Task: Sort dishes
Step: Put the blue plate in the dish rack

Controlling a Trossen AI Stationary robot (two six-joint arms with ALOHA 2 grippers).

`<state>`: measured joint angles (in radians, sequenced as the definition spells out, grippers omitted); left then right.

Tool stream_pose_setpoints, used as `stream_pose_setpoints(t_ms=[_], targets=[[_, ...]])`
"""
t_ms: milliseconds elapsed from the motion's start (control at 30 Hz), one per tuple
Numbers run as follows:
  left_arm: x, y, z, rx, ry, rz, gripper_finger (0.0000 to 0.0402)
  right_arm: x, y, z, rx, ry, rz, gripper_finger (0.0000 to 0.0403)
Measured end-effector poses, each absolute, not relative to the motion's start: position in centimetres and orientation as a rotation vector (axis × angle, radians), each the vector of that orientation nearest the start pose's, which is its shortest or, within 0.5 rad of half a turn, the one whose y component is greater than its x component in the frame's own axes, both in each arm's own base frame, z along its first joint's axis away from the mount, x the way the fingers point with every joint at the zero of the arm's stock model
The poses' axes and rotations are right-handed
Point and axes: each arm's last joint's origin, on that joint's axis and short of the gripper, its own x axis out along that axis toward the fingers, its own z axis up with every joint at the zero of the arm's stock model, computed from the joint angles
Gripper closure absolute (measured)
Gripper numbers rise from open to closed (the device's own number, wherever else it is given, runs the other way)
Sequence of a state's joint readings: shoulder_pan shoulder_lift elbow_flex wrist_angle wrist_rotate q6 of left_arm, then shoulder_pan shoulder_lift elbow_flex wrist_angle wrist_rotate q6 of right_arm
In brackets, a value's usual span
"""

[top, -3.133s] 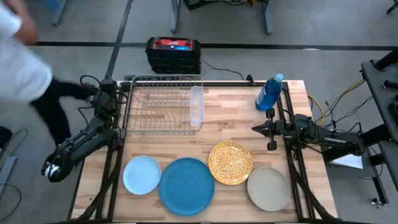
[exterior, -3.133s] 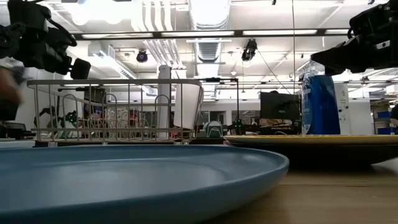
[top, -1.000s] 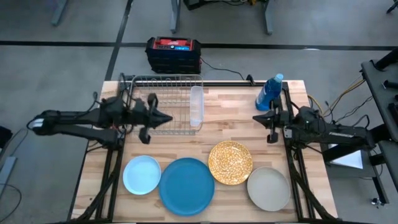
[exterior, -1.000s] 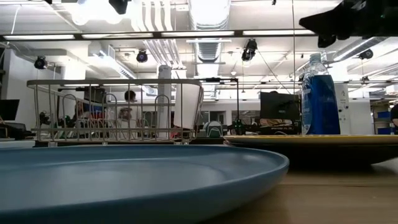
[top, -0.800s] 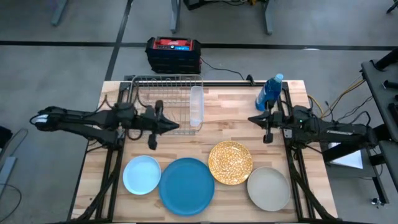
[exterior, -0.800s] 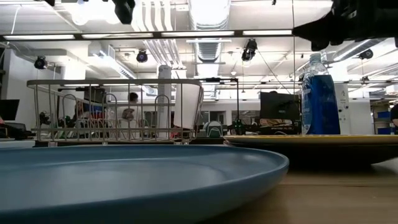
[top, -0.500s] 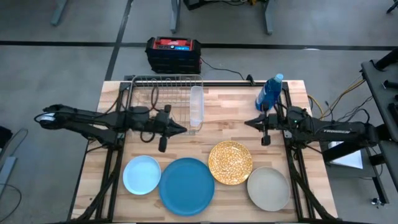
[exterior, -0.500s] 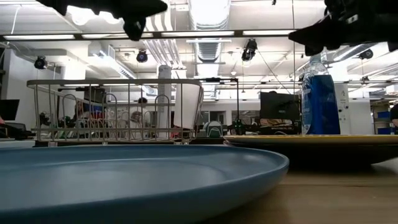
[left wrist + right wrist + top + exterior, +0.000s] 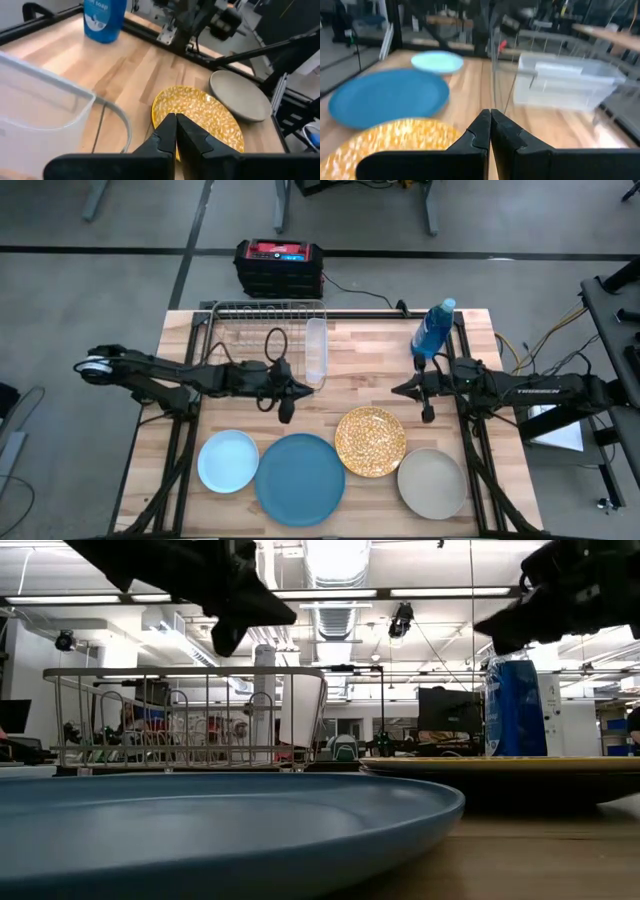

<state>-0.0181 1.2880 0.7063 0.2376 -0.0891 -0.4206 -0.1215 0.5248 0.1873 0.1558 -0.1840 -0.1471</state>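
My left gripper (image 9: pixel 300 392) hangs clenched and empty above the table (image 9: pixel 370 360), just near of the dish rack (image 9: pixel 262 330); the gold speckled plate (image 9: pixel 370 441) lies ahead to its right and nearer. My right gripper (image 9: pixel 398 390), fingertips pressed together, hovers just far-right of that plate, apparently clear of it. The large blue plate (image 9: pixel 300 478) sits nearer left.
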Motion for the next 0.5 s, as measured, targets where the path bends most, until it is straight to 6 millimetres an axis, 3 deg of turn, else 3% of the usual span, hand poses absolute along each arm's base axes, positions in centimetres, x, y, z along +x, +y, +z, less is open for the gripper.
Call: stream_pose_setpoints(t_ms=[300,500], targets=[[28.2,-0.3,23.7,-0.346,0.295,0.126,0.0401,13.6,-1.1,18.8,-0.070,0.228,0.071,0.0401],[28.2,-0.5,23.6,-0.398,0.312,0.092,0.0401,13.4,-1.1,17.9,-0.073,0.253,0.073,0.0401]])
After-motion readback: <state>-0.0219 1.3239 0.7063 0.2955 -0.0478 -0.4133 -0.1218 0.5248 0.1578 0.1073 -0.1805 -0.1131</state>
